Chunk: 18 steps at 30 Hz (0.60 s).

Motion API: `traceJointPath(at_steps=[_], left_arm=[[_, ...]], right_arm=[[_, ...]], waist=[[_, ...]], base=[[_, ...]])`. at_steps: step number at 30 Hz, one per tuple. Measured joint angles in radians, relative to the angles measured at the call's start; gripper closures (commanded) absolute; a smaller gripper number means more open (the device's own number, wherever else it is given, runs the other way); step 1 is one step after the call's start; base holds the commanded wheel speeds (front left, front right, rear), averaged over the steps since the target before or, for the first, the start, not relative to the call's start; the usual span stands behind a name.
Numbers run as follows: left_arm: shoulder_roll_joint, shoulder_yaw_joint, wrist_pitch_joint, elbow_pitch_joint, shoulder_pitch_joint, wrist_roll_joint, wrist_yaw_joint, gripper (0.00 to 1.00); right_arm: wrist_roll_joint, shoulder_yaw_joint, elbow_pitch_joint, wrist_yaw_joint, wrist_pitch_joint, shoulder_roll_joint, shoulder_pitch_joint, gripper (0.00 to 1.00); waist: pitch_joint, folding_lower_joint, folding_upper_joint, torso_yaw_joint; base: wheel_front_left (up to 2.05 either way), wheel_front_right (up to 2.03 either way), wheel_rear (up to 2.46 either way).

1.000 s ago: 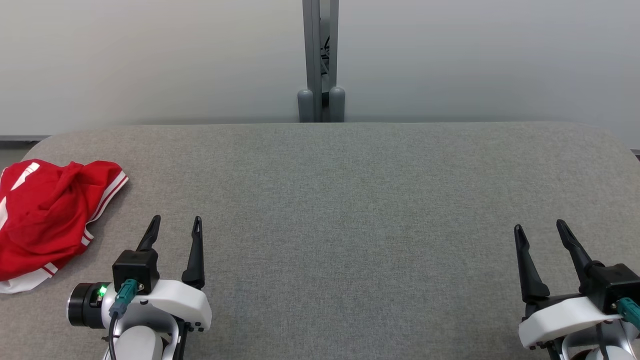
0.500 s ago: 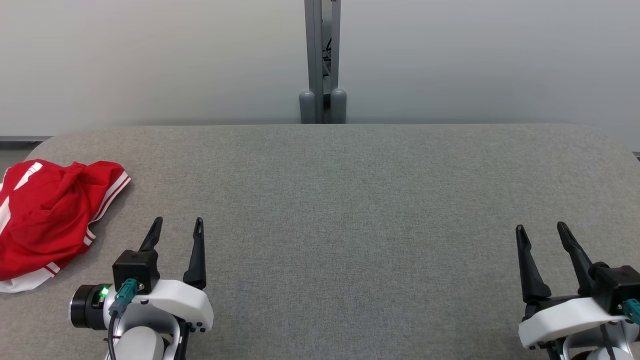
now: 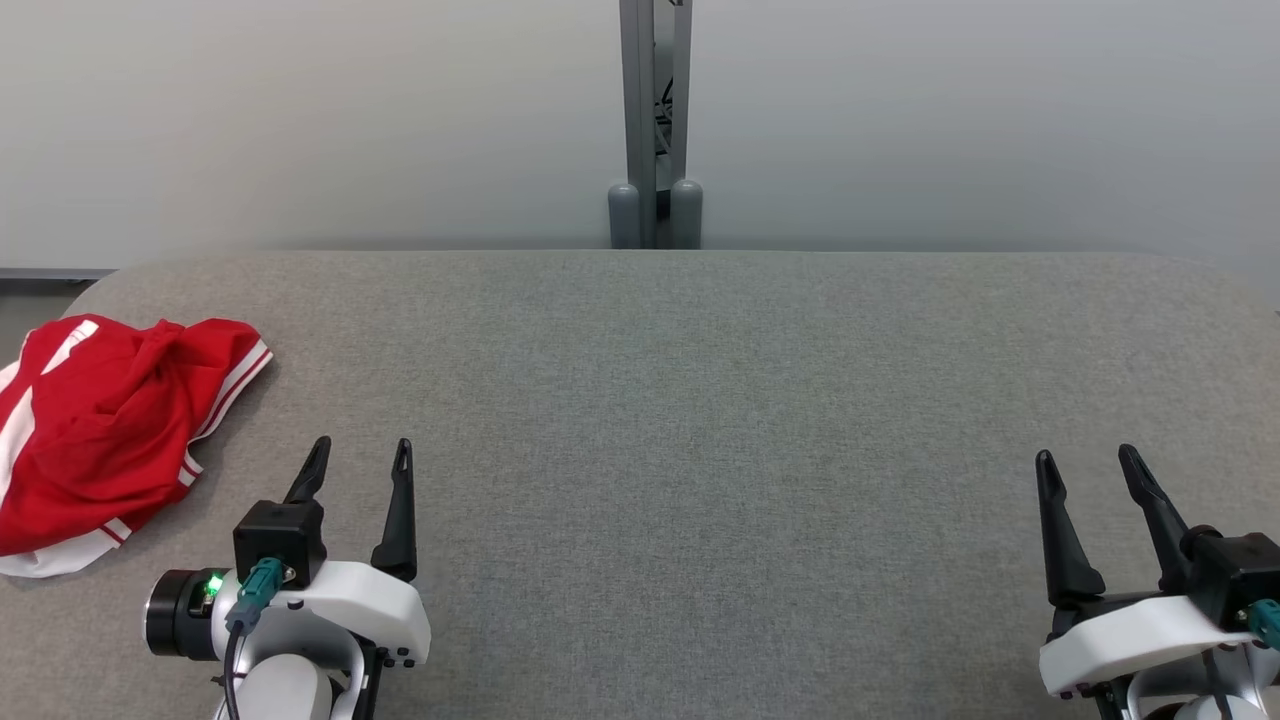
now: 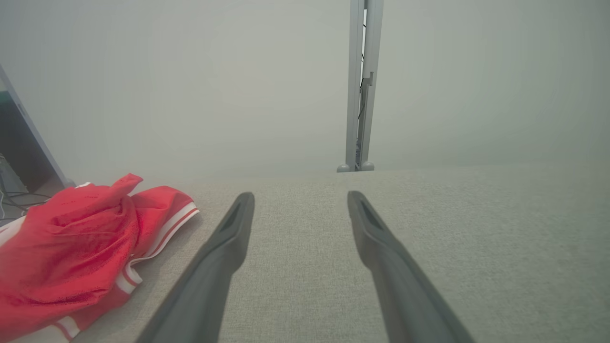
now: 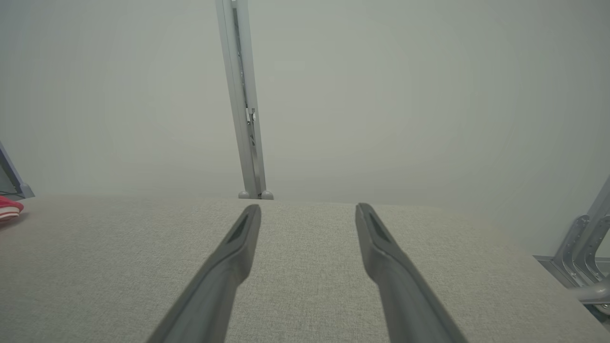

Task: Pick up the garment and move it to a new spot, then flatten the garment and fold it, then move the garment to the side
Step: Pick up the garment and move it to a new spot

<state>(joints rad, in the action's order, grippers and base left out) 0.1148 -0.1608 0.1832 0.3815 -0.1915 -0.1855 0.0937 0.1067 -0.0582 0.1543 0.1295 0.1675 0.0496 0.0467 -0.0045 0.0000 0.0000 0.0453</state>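
Observation:
A crumpled red garment (image 3: 95, 430) with white stripes lies at the far left edge of the grey table (image 3: 700, 400); the left wrist view has the garment (image 4: 71, 252) at its lower left, and a sliver of the garment (image 5: 8, 208) shows at the right wrist view's left edge. My left gripper (image 3: 360, 455) hovers open just right of the garment, not touching it, with nothing between its fingers (image 4: 224, 247). Far off at the lower right, my right gripper (image 3: 1085, 462) is open and empty over bare table.
A grey metal post (image 3: 655, 120) stands behind the table's far edge against a pale wall. A metal bracket (image 5: 581, 252) sits off the table's right end. The table's rounded left corner (image 3: 95, 290) is just behind the garment.
The whole head picture has shifted slightly right and down, so the camera moved. The garment and both grippers keep their places relative to each other.

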Motion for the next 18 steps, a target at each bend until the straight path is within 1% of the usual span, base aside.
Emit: traceJointPath(at_steps=[5, 11, 12, 18], left_arm=[[0.000, -0.008, -0.004, 0.002, -0.002, -0.002, 0.000, 0.00], [-0.001, -0.017, -0.004, 0.002, -0.004, -0.009, 0.001, 0.00], [-0.001, -0.017, -0.004, 0.002, -0.004, -0.009, 0.001, 0.00], [-0.002, -0.020, -0.002, -0.001, -0.005, -0.016, 0.005, 0.00]], right_arm=[[-0.001, 0.001, -0.001, 0.000, -0.004, 0.000, -0.002, 0.00], [0.000, 0.005, -0.006, 0.000, -0.004, 0.000, -0.005, 0.00], [0.000, 0.005, -0.006, 0.000, -0.004, 0.000, -0.005, 0.00], [0.002, 0.018, -0.010, 0.000, -0.004, -0.001, -0.004, 0.00]], waist=[[-0.001, 0.0000, 0.0000, 0.031], [0.000, 0.0000, 0.0000, 0.105], [0.000, 0.0000, 0.0000, 0.105], [0.003, 0.0000, 0.0000, 0.208]], base=[[0.00, 0.00, 0.00], [0.00, 0.00, 0.00], [0.00, 0.00, 0.00], [0.00, 0.00, 0.00]])
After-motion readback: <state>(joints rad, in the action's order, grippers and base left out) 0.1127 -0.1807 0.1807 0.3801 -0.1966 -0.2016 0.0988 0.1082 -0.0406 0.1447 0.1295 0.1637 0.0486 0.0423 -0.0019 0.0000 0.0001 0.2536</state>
